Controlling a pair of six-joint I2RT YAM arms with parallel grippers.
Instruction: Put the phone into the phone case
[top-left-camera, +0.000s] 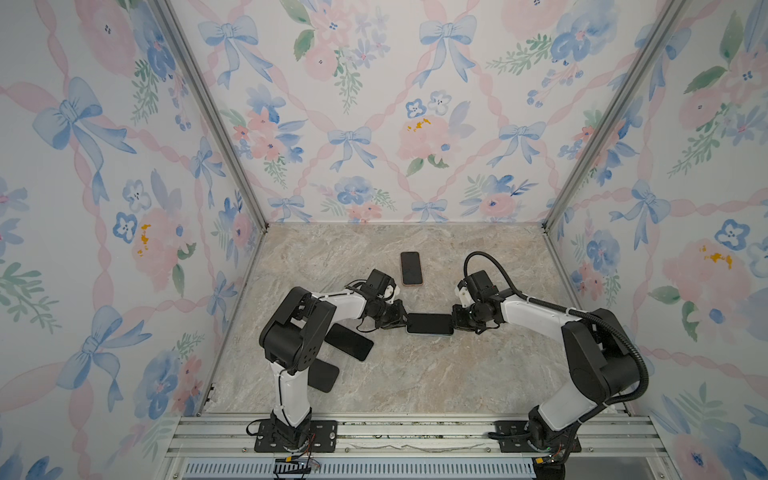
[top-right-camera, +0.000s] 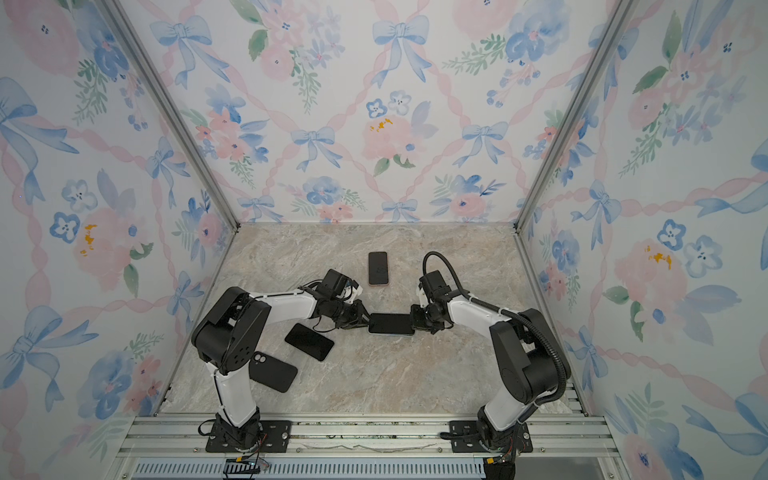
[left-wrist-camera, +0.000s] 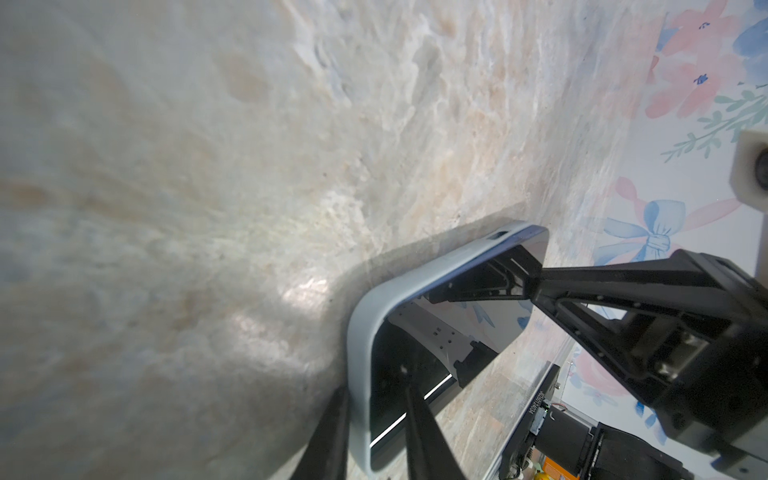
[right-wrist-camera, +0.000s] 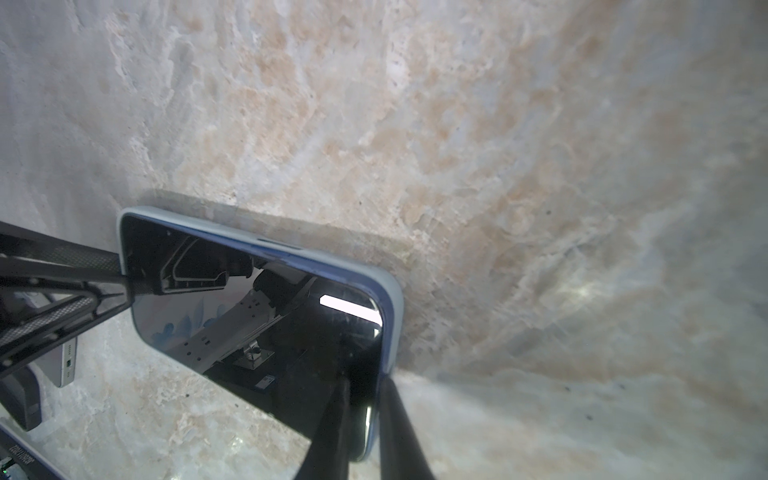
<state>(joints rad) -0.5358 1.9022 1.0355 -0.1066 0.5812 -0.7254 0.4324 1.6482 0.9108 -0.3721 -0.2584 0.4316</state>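
Both top views: bright, even, diffuse light; shadows faint, soft. Wrist views: marble tabletop (left-wrist-camera: 187, 208) smeared, out of focus, bowed at edges. White strip glare on phone (right-wrist-camera: 249, 324) screen just ahead of right claw (right-wrist-camera: 365, 380); soft shadow beside phone.

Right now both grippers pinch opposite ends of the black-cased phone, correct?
Wrong colour: the phone case is light blue, clear in both wrist views. The left gripper and right gripper do pinch opposite ends of that phone.
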